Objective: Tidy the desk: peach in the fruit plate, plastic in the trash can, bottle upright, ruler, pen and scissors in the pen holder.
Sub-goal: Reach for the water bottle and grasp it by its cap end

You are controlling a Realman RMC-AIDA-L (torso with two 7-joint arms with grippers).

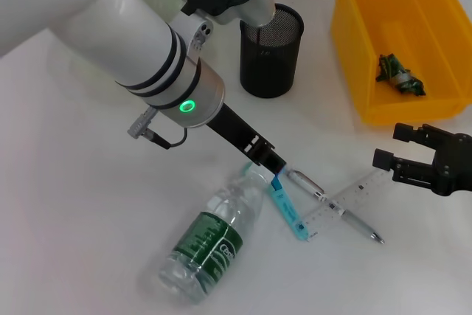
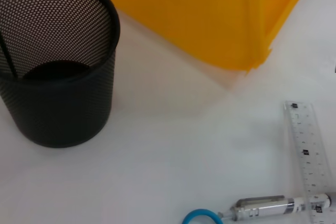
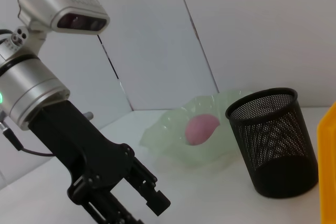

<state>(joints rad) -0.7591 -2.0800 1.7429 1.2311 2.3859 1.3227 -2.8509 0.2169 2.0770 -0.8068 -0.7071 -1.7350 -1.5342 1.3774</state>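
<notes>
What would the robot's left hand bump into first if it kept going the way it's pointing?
Probably the scissors: the left hand points down at their blue handle, right beside the pen and the lying bottle. Depth is hard to judge.

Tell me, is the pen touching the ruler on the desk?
Touching. In the head view the pen lies crossed with the clear ruler, overlapping it mid-length; the left wrist view shows the pen's barrel meeting the ruler too.
</notes>
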